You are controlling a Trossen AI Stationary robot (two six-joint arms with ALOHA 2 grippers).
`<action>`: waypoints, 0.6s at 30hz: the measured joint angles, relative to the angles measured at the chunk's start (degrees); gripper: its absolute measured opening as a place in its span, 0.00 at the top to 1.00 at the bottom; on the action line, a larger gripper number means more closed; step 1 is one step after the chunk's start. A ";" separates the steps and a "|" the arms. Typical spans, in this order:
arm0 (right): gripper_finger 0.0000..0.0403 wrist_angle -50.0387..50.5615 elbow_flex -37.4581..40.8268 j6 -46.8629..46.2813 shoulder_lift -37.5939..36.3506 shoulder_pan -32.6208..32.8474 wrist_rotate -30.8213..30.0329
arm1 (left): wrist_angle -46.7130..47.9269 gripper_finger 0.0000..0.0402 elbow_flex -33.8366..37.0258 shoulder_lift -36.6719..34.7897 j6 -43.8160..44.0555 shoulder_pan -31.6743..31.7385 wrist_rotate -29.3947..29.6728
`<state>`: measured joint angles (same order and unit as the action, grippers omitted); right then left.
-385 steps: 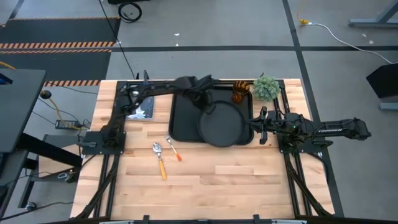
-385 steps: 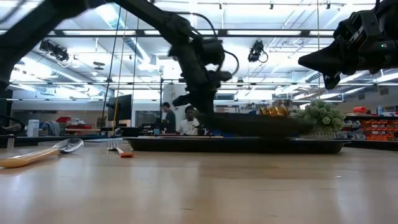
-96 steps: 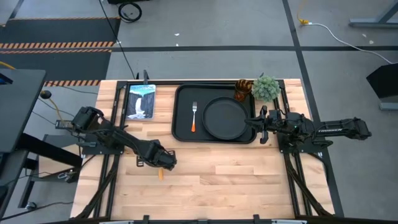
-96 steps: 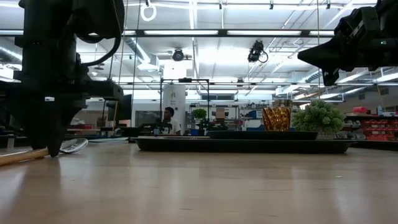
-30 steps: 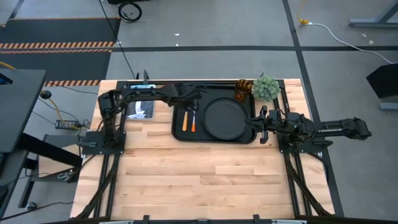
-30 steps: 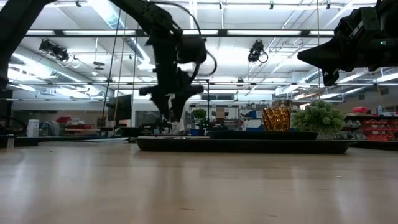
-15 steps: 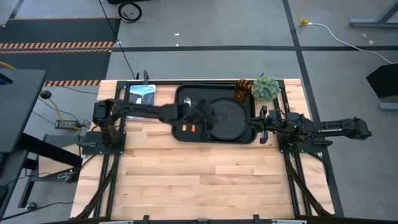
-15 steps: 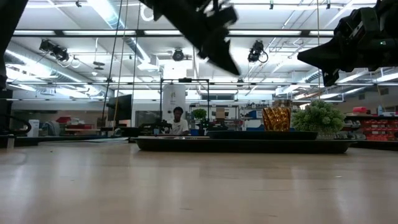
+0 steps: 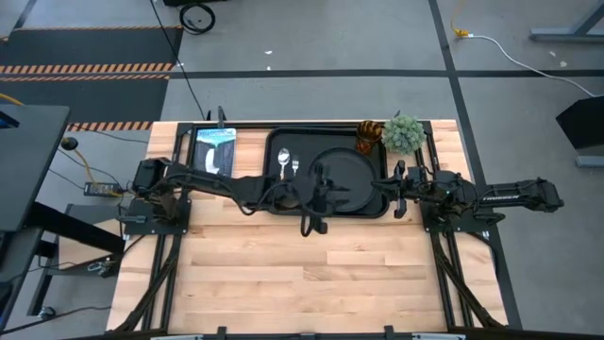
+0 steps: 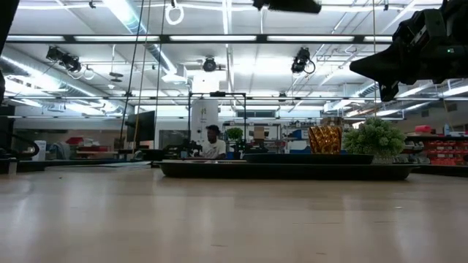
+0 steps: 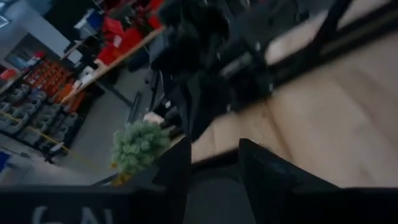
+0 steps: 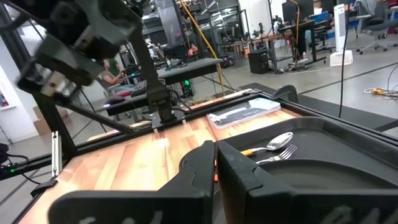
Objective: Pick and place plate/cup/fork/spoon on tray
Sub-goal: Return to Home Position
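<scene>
The black tray (image 9: 276, 142) lies at the table's far middle. On it rest the round black plate (image 9: 357, 170), the spoon (image 9: 283, 160) and the fork (image 9: 294, 167); my left arm covers both handles. The amber cup (image 9: 366, 138) stands at the tray's far right corner. My left gripper (image 11: 214, 180) hangs high over the plate (image 9: 326, 181), open, with nothing between its fingers. My right gripper (image 9: 385, 186) waits shut and empty at the tray's right edge. In the right wrist view the spoon (image 12: 277, 142) and fork (image 12: 283, 152) lie side by side.
A bushy green plant (image 9: 404, 132) stands beside the cup at the far right. A picture card (image 9: 214, 151) lies left of the tray. Bare wood (image 9: 311, 274) spreads over the table's near half. People sit in the room beyond the table (image 10: 212, 146).
My left gripper has risen from low over the tray's left part, where the spoon and fork lie, and swung toward the table's right, over the plate. In the low view it has climbed almost out of the picture's top. The spoon and fork have stayed on the tray.
</scene>
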<state>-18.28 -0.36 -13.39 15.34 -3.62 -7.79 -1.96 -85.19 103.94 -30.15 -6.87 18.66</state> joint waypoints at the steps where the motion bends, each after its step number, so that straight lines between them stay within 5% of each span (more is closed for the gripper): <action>1: 0.94 -0.12 -0.01 0.00 0.00 0.00 0.02 | -0.95 0.65 -0.02 0.00 1.54 -0.33 0.10; 9: 0.94 -0.07 0.00 0.00 0.04 0.00 -0.02 | 2.29 0.65 -0.02 -2.46 14.16 -3.54 3.86; 18: 0.94 -0.75 -0.01 0.01 0.04 0.00 -0.01 | 4.55 0.65 9.48 -15.02 11.49 -9.42 5.54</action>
<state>-19.03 -0.37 -13.38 15.38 -3.62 -7.80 2.59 -75.71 88.92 -18.65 -16.29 24.21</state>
